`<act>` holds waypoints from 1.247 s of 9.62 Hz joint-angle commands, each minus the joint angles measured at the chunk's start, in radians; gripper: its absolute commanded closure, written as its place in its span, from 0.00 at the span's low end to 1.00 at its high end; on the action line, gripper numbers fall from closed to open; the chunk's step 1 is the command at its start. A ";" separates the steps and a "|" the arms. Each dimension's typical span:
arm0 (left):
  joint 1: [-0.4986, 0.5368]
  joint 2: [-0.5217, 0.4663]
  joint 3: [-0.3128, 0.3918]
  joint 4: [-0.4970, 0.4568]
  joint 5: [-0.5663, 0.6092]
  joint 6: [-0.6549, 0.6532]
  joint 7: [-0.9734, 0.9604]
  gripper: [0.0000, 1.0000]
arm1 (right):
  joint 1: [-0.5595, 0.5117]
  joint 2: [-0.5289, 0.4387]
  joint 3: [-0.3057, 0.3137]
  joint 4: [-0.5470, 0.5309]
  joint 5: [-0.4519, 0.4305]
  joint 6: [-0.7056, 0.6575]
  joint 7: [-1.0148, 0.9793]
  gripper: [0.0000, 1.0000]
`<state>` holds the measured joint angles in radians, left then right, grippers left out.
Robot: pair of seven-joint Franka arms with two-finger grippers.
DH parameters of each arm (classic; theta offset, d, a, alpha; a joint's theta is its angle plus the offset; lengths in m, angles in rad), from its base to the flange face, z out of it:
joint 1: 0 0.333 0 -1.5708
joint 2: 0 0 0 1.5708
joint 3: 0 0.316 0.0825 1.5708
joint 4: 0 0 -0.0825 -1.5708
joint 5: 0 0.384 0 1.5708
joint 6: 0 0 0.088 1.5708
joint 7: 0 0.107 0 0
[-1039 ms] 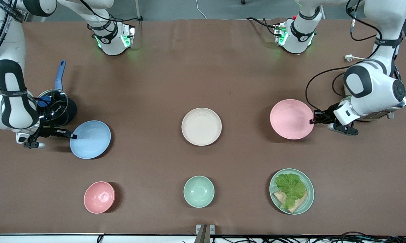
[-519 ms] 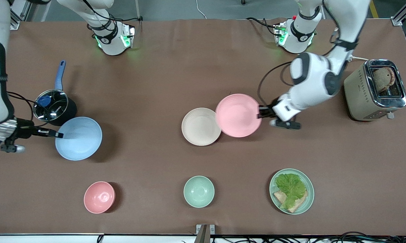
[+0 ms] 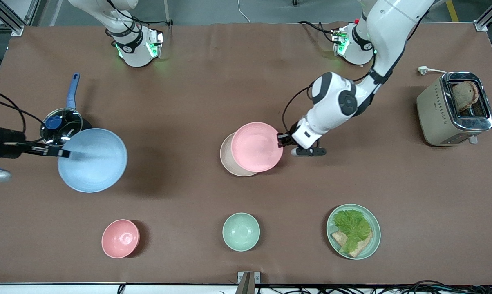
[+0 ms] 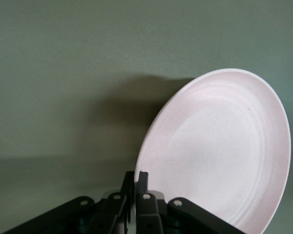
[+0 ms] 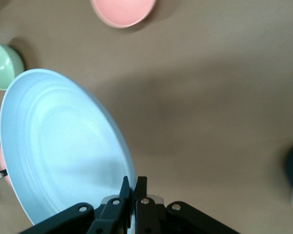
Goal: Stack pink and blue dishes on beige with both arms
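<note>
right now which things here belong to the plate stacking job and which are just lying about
In the job:
- pink plate, held by the left tool over the beige plate
- blue plate, held up by the right tool

Lying about:
- pink bowl
- green bowl
- lettuce plate
- pot
- toaster

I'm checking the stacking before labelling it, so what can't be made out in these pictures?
- Front view: most of the round cream-beige matte plate is covered by the pale pink round plate in the left pincer; contact between them cannot be told.
- Left wrist view: the beige plate is hidden entirely by the pink plate.
- Front view: the right arm is cut off by the edge; its pincer grips the light blue round plate.
</note>
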<state>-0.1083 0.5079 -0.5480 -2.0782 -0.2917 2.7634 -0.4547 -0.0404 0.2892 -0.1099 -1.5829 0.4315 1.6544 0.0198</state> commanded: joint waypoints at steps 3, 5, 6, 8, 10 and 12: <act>-0.042 0.121 -0.001 0.041 0.328 0.068 -0.341 0.97 | 0.007 -0.076 0.182 -0.199 -0.028 0.146 0.137 0.99; -0.044 0.126 -0.001 0.047 0.404 0.071 -0.448 0.31 | 0.007 -0.079 0.275 -0.277 -0.028 0.243 0.192 0.99; -0.047 0.109 -0.001 0.047 0.420 0.064 -0.453 0.00 | 0.007 -0.079 0.323 -0.305 -0.028 0.293 0.241 0.99; -0.030 -0.009 0.005 0.032 0.424 -0.053 -0.438 0.00 | 0.008 -0.071 0.403 -0.377 -0.022 0.401 0.285 0.99; -0.004 -0.139 0.055 0.043 0.422 -0.322 -0.247 0.00 | 0.014 -0.032 0.531 -0.416 -0.017 0.572 0.407 0.99; -0.004 -0.271 0.161 0.044 0.422 -0.451 -0.118 0.00 | 0.052 0.052 0.599 -0.413 -0.017 0.709 0.457 0.98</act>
<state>-0.1105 0.3054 -0.4395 -2.0005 0.1185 2.3770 -0.6336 -0.0003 0.2986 0.4561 -1.9904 0.4175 2.2942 0.4400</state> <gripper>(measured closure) 0.000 0.952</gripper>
